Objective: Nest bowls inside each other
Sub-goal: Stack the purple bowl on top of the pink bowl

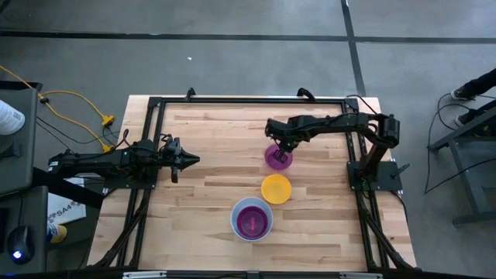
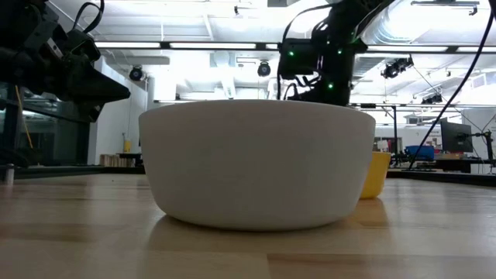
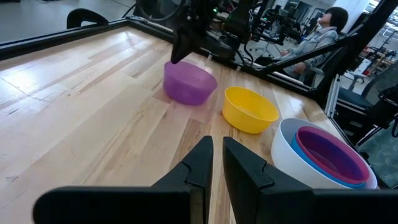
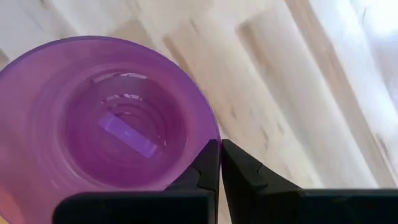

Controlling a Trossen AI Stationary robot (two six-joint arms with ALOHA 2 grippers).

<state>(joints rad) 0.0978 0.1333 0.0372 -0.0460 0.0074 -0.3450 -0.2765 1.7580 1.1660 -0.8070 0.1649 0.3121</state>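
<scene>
Front of the table: white bowl, big, round, smooth plastic, sits nearest the front edge with a blue bowl nested in it and a magenta bowl inside that. From above the blue is only a thin rim.
Low-down camera: that white bowl fills the middle of the shot, with both arms and the room still in view around it.
Table: pale wood planks, visible grain, black frame round the edges.
Yellow-orange bowl: just behind and right of the white one, upright, close but apart. Only a sliver of it peeks out in the low shot.
Purple bowl: farther back, past the yellow-orange one, see-through plastic, upright, lifted just off the wood.
Right gripper: down at the purple bowl's rim, fingers pinched together over the rim edge, so it looks like it has hold of the wall. Bowl's left side is cut off in that wrist shot.
Left gripper: off to the left side over bare wood, well away from all bowls, fingers nearly closed with a thin gap, nothing in them.
Background: a seated person beyond the right edge, head and upper body in plain view.
</scene>
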